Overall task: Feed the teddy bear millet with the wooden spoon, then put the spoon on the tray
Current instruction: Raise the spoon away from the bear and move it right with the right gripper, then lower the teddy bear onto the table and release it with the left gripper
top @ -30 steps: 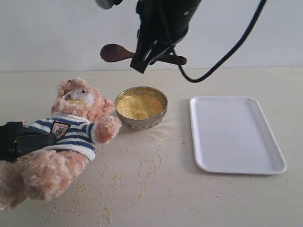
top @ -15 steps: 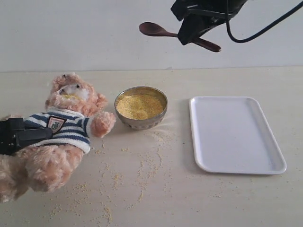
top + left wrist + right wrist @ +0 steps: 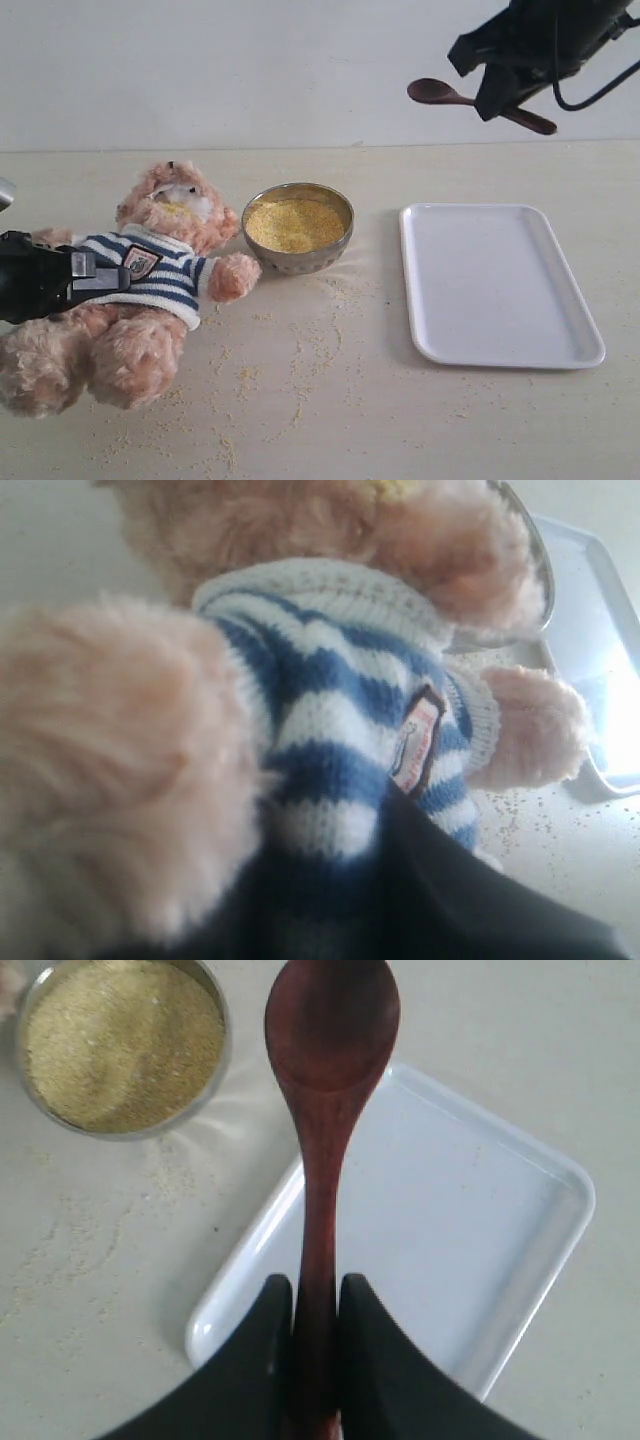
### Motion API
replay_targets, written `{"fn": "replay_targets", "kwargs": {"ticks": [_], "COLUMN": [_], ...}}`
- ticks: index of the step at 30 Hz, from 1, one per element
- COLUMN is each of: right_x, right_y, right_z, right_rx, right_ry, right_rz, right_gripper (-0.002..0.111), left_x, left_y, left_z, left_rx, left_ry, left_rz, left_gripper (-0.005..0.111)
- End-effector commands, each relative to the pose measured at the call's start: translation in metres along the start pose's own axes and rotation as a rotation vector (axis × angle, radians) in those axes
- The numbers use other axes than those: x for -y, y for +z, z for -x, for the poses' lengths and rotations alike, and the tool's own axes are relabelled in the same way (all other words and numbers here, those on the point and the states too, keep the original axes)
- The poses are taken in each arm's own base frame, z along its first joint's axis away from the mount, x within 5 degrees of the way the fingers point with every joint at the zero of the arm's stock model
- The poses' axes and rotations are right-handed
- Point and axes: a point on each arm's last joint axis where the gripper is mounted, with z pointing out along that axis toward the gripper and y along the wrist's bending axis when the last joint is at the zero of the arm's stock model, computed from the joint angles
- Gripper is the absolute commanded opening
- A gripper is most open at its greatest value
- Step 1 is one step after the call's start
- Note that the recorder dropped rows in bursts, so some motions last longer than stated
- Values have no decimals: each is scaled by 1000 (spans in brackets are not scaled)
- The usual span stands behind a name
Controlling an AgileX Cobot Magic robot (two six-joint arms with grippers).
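One step left, I'd judge: your right fingers [image 3: 370, 1360] clamp the empty spoon [image 3: 322, 1160], upper right above the tray [image 3: 500, 285]. Grain [image 3: 172, 209] on the bear [image 3: 150, 265] muzzle. Your left fingers [image 3: 95, 283] grip its shirt.

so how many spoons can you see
1: the wooden spoon, held aloft by the right tool over the tray edge. None visible elsewhere, though the teddy bear could hide one.

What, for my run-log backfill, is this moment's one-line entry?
right gripper: shut on wooden spoon above tray | left gripper: shut on teddy bear | spoon: empty | millet: in metal bowl
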Motion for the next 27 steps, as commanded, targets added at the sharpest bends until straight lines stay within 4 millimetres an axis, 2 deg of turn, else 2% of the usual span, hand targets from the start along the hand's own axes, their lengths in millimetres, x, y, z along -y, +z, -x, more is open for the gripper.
{"fn": "replay_targets", "kwargs": {"ticks": [1, 9, 16, 25, 27], "right_x": [17, 17, 18, 18, 18], "right_y": [23, 46, 46, 46, 46], "right_z": [-18, -33, -31, -31, -31], "right_rx": [14, 16, 34, 37, 37], "right_ry": [38, 40, 39, 37, 39], "right_rz": [-45, -27, -34, -34, -32], "right_gripper": [0, 0, 0, 0, 0], "left_x": [3, -9, -20, -22, -22], "left_y": [0, 15, 29, 31, 31], "left_z": [5, 9, -2, -4, -4], "left_rx": [23, -6, -64, -71, -71], "left_ry": [32, 13, -34, -40, -40], "left_rz": [-5, -2, -3, -2, -2], "left_gripper": [5, 5, 5, 5, 10]}}
